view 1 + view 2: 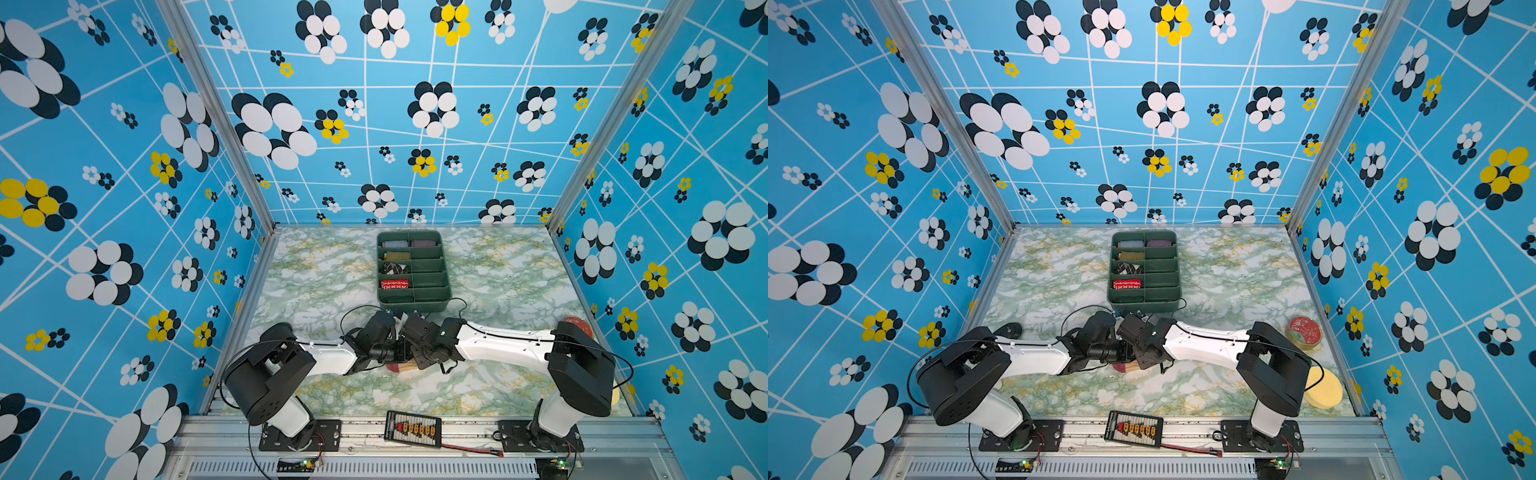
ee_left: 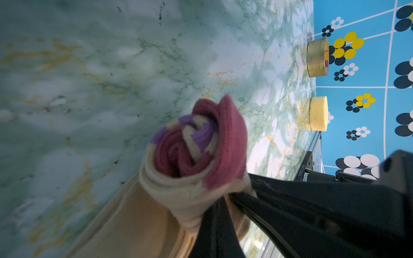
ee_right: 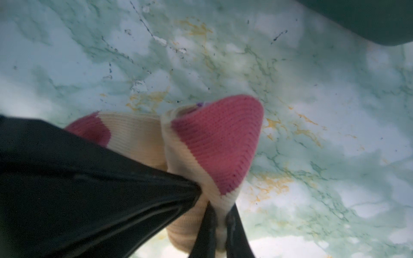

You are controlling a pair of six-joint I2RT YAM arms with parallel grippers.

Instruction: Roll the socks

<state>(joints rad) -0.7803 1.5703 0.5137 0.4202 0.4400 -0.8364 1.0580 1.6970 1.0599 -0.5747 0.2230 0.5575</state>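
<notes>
Socks (image 2: pixel 192 156) half-rolled, clamped from both sides, table centre-front.
Left gripper (image 2: pixel 214 221) is clenched on the roll's cream end; right gripper (image 3: pixel 221 214) is pinched on cream fabric beside a dark red patch. In both top views the socks are mostly hidden by the two wrists; only a red-and-cream edge is seen beneath. A green divider tray (image 1: pixel 440 305) is set just behind, with a red patterned roll (image 1: pixel 395 284) and a diamond roll (image 1: pixel 394 269) in its left compartments. A round tin (image 1: pixel 1304 331) and a yellow sponge (image 1: pixel 1325 388) are placed at the right edge, well apart from the socks. A connector board (image 1: pixel 412 429) is laid on the front rail. Tabletop (image 1: pixel 498 270) is finished in green-white marble; walls (image 1: pixel 124 166) are covered in blue flower print.
</notes>
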